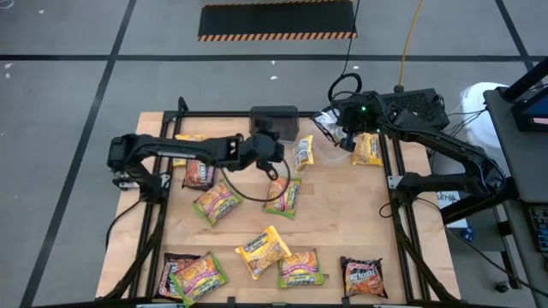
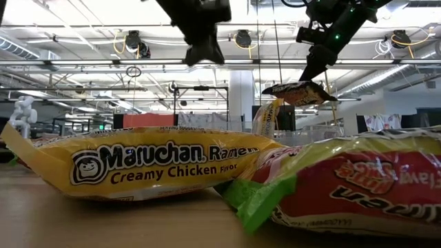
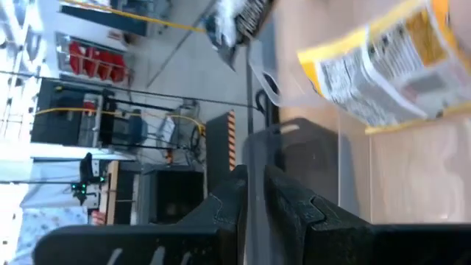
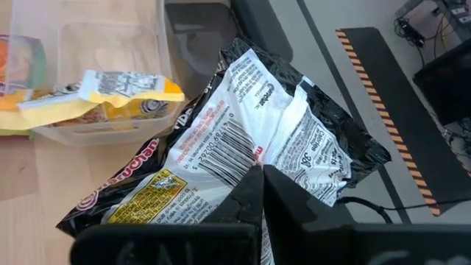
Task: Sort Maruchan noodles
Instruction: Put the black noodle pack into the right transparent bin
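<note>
The Maruchan noodles are flat packets spread over the wooden table [image 1: 342, 222]: green-edged ones [image 1: 216, 204] [image 1: 284, 197], yellow ones [image 1: 264, 250] and dark ones [image 1: 364, 278]. My right gripper [image 1: 340, 135] is shut on a black packet [image 4: 280, 132] above the far right of the table. My left gripper [image 1: 276, 158] hovers over the far middle, between the dark grey box [image 1: 274, 120] and a clear tub [image 1: 304, 152]. Its fingers [image 3: 228, 206] are almost together with nothing between them. The tub holds a yellow packet [image 3: 390, 66]. My right gripper pinches the black packet between its two fingers at one edge [image 4: 254, 163], its barcode side toward the wrist camera. The fingers slant downward from the table's right side. The packet [image 2: 300, 93] is lifted clear of the table and sticks out crumpled beyond the fingertips.
Another yellow packet [image 1: 368, 150] lies at the far right under my right arm. More packets [image 1: 199, 275] [image 1: 298, 269] lie along the near edge, and a dark one [image 1: 199, 175] lies under my left arm. A black frame [image 1: 398, 197] borders the table.
</note>
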Available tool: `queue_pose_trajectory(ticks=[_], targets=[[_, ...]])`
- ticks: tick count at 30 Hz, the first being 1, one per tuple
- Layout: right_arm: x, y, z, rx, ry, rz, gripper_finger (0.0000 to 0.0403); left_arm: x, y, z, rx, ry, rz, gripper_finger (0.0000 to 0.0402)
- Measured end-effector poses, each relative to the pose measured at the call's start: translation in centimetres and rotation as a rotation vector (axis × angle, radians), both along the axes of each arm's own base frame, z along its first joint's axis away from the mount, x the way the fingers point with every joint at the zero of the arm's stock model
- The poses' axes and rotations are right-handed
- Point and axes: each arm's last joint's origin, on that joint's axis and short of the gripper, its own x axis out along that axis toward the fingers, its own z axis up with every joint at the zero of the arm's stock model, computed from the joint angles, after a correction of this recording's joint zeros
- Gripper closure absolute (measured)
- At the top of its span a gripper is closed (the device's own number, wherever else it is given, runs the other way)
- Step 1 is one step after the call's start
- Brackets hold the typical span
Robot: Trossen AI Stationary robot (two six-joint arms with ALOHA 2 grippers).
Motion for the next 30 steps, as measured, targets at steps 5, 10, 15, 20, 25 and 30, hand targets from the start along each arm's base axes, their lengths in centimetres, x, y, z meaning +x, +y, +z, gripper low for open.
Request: queue_pose_trajectory(ticks=[5, 10, 15, 20, 25, 30], targets=[[0.1, 0.2, 0.0, -0.007, 0.003, 0.018, 0.0403, 2.0, 1.9, -1.8, 0.054, -0.006, -0.036, 0.0348], [0.1, 0.2, 0.0, -0.007, 0.003, 0.019, 0.0403, 3.7, 3.2, -2.9, 0.112, -0.041, -0.11, 0.0348], [0.1, 0.2, 0.0, -0.009, 0.005, 0.022, 0.0403, 4.8, 4.4, -4.1, 0.135, -0.071, -0.198, 0.0348], [0.2, 0.2, 0.0, -0.009, 0.005, 0.022, 0.0403, 5.3, 5.3, -5.2, 0.127, -0.084, -0.233, 0.0348], [0.2, 0.2, 0.0, -0.007, 0.003, 0.025, 0.0403, 5.2, 6.3, -4.9, 0.144, -0.104, -0.254, 0.0348], [0.2, 0.3, 0.0, 0.009, -0.01, 0.046, 0.0403, 5.1, 7.4, -4.4, 0.146, -0.159, -0.277, 0.0348]])
